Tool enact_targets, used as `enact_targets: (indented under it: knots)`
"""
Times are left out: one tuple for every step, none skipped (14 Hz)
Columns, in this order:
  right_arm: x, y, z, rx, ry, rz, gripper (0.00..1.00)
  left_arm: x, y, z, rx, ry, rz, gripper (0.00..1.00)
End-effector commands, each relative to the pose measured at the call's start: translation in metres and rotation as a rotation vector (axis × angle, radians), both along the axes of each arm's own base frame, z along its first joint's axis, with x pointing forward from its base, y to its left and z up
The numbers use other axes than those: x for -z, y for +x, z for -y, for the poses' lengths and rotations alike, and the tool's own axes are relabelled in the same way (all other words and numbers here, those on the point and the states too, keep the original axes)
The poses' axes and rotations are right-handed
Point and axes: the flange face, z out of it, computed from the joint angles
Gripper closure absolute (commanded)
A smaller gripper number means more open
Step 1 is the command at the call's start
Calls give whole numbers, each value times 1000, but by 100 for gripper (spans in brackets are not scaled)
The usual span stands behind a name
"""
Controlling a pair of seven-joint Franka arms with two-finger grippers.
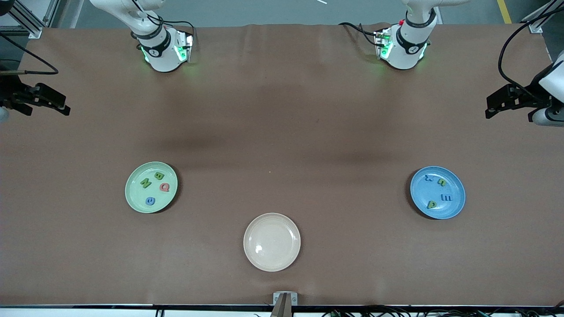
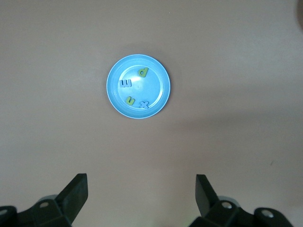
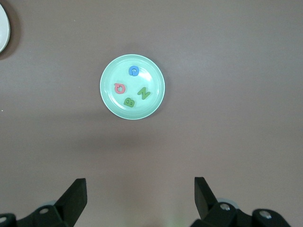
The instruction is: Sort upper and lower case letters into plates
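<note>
Wide bare stretch of brown table cover [image 1: 282, 110] between the two arm bases and the three plates; plates well apart from each other and well in from every table edge

Pale mint green round plate [image 1: 132, 200] toward the right arm's end, holding four flat letter pieces: green N [image 1: 146, 182], green B [image 1: 159, 176], pink-red Q [image 1: 165, 187], blue rounded piece [image 1: 150, 201], maybe a G or C, hard to read. Same plate [image 3: 110, 101] centred in the right wrist view, letters apart from one another, none touching the rim

Sky blue round plate [image 1: 456, 207] toward the left arm's end, holding four more: green p [image 1: 432, 204], blue m [image 1: 446, 197], green n [image 1: 442, 182], dark blue piece [image 1: 428, 178], possibly an x, too small to be sure. Same plate [image 2: 158, 101] in the left wrist view

Cream-beige round plate [image 1: 272, 259] between the two, nearest the front camera, bare, only a sliver cut off at the corner of the right wrist view

Left gripper [image 2: 141, 191] high over bare cover beside the blue plate, jaws spread wide, nothing between them, touching nothing. Right gripper [image 3: 140, 194] likewise over bare cover beside the mint plate, jaws released and wide, nothing held. Right gripper partly cut off at the front view's left edge; finger bases cropped in the wrist views
</note>
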Motion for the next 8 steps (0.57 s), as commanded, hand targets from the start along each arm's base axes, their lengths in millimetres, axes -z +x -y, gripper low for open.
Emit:
enact_targets:
  knots:
    - [-5, -3, 1, 5, 10, 10, 0, -2, -3, 0, 0, -34, -10, 0]
    - [-6, -3, 2, 4, 9, 11, 0, -1, -2, 1, -7, -59, -16, 0]
    - [-6, -3, 2, 4, 9, 11, 0, 0, -2, 1, -9, -74, -18, 0]
    - [-6, -3, 2, 4, 9, 13, 0, 0, -2, 1, -17, -77, -18, 0]
    - [-6, -3, 2, 4, 9, 13, 0, -1, -2, 0, -29, -78, -17, 0]
    - [-6, -3, 2, 4, 9, 13, 0, 0, -2, 0, -32, -78, -18, 0]
    - [-6, -3, 2, 4, 9, 13, 0, 1, -2, 0, -32, -78, -20, 0]
    - [-6, -3, 2, 4, 9, 13, 0, 1, -2, 0, -32, -78, -20, 0]
